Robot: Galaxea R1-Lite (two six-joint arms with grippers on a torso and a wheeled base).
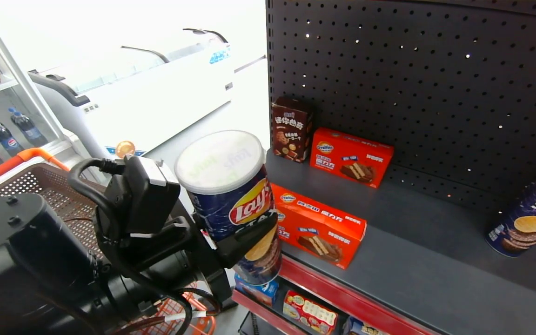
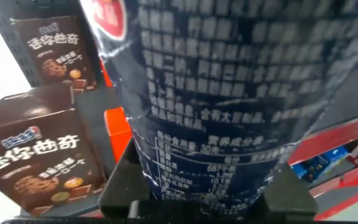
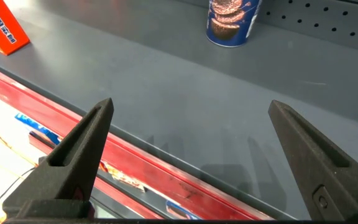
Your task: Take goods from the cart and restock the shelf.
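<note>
The blue chip can [image 1: 231, 204] is shown clenched in the left gripper [image 1: 235, 237], upright with a slight lean and its white lid uppermost. In the head view one dark finger [image 1: 249, 237] is seen wrapped across the can's lower half. In the left wrist view the can [image 2: 229, 93] is seated between the two pads [image 2: 126, 193] of the gripper [image 2: 207, 199]. The can is held off the left end of the shelf [image 1: 435, 260], with its base level with the red front edge [image 1: 342, 302] and just beside the nearer orange box [image 1: 319, 232]. This box lies flat at the shelf's front. A second orange box [image 1: 351, 157] and a brown box [image 1: 291, 128] are set farther back, against the pegboard [image 1: 412, 70]. A second chip can [image 1: 528, 214] stands at the right, near the pegboard. Between it and the nearer orange box a broad stretch of bare grey deck is left, running to the front edge. The right gripper [image 3: 194, 155] is seen with its fingers spread wide apart and holding nothing, hanging above the red edge [image 3: 135, 168]. The bare deck and the second can [image 3: 232, 22] lie beyond it. The cart basket [image 1: 30, 186] is seen behind the left arm, and packaged goods [image 1: 310, 311] lie on the lower shelf.
</note>
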